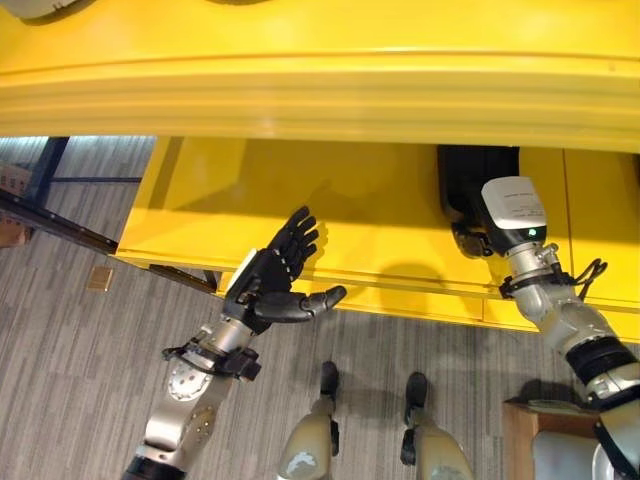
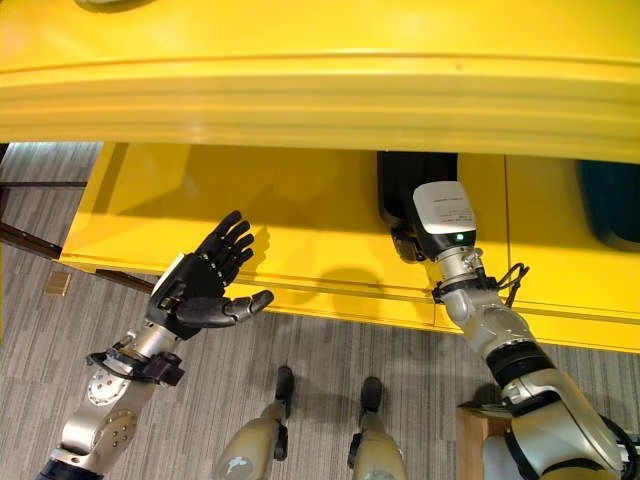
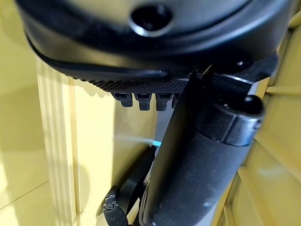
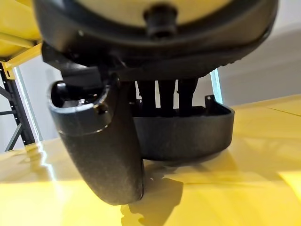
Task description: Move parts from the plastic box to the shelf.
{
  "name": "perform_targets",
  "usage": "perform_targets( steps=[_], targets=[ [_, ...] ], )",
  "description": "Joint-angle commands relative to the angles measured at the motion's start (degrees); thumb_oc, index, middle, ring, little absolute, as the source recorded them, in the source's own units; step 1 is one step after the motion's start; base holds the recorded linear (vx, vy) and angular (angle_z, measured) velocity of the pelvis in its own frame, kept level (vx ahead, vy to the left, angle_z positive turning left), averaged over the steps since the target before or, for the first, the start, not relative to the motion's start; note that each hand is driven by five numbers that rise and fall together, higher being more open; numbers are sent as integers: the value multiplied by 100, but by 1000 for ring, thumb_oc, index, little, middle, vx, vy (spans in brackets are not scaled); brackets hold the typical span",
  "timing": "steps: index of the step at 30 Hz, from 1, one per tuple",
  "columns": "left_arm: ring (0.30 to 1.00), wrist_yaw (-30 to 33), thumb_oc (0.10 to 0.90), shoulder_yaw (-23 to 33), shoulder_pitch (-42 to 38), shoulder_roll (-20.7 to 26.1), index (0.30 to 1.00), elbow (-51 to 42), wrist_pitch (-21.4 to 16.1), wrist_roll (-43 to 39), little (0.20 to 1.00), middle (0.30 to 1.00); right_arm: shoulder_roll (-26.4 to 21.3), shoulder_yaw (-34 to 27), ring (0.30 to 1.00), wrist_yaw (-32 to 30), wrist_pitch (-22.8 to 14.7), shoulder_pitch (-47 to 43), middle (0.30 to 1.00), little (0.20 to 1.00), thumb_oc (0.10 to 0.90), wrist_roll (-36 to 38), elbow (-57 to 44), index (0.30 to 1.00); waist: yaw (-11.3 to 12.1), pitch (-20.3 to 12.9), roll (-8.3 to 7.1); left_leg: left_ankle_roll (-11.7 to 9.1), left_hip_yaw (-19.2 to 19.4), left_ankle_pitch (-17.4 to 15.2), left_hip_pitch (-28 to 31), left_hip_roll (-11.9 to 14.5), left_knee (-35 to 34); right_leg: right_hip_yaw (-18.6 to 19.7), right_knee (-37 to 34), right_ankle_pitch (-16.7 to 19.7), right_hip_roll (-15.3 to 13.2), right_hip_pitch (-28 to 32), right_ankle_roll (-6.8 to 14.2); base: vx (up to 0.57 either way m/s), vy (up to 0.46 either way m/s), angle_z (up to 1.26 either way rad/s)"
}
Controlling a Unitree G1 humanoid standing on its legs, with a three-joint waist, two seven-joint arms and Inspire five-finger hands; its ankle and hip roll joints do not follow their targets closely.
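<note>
Head views: a yellow shelf (image 1: 300, 210) spans the scene, its upper tier overhanging the lower deck. The left hand (image 1: 280, 275) hangs over the shelf's front edge, fingers (image 1: 298, 232) straight and spread, thumb out to the side, holding nothing. The right hand (image 2: 405, 240) reaches in under the upper tier, mostly hidden behind its own wrist, at a black part (image 2: 400, 180) that lies on the lower deck with its far end lost under the overhang. The right wrist view shows what the head views do not: the black part (image 4: 188, 132) is a curved, shallow moulded shell resting on the yellow deck, with the right hand's fingers (image 4: 167, 94) dipping over its rim into the hollow and the thumb (image 4: 106, 150) down on the outside; whether they actually clamp the wall cannot be told. The left wrist view shows the left fingertips (image 3: 143, 100) extended over yellow surface, touching nothing. The right eye view alone catches a dark teal object (image 2: 612, 205) at the right end of the deck.
</note>
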Motion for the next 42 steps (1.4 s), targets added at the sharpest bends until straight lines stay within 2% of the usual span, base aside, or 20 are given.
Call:
perform_targets(
  steps=[1,9,14,16,21,25,33,42],
  targets=[
    [1000,-114,900,101,-274,171,1000,-615,-618,-196,1000,1000,-570,-120,1000,-81,867,-670,1000,1000,900,-88,618,1000,121,-266,-243,-184,111,-309,304,116,157,20,940,-919,-210,-16,-48,38,50,1],
    [1000,-108,900,81,-260,143,1000,-627,-645,-226,1000,1000,-548,-176,1000,-58,844,-600,1000,1000,900,-122,556,1000,83,-294,-185,-176,136,-334,361,81,151,53,939,-927,-246,15,-40,9,24,0],
    [1000,-96,900,92,-250,115,1000,-632,-633,-211,1000,1000,-509,-147,1000,41,862,-485,1000,1000,900,-226,461,1000,66,-323,-200,-172,153,-347,394,80,144,62,933,-929,-264,45,-34,1,7,0],
    [1000,-201,900,89,-213,120,1000,-642,-511,-249,1000,1000,-458,-181,1000,183,859,-332,1000,1000,900,-159,312,1000,45,-339,-208,-167,165,-362,422,83,149,64,936,-933,-278,70,-27,0,0,0],
    [1000,-250,900,86,-193,120,1000,-629,-546,-269,1000,1000,-450,-144,1000,482,777,-262,1000,1000,900,-287,135,1000,19,-336,-214,-166,186,-358,448,98,140,82,932,-930,-272,79,-30,0,0,0],
    [1000,-200,900,123,-171,109,1000,-646,-545,-243,1000,1000,-463,-120,1000,553,849,-129,1000,1000,900,-332,-155,1000,-18,-343,-253,-166,211,-357,466,113,137,114,921,-922,-263,91,-28,0,0,0],
    [1000,-302,900,128,-148,149,1000,-667,-525,-164,1000,1000,-477,-332,1000,533,600,120,1000,1000,900,-486,-748,1000,-85,-365,-307,-153,231,-383,485,127,152,157,909,-923,-234,110,-24,0,0,0],
    [1000,-287,900,190,-104,195,1000,-677,-556,-183,1000,1000,-557,-400,1000,722,713,327,1000,1000,900,-598,-1053,1000,-118,-389,-363,-152,243,-396,506,149,175,166,937,-942,-226,131,-23,0,0,-1]
  ],
)
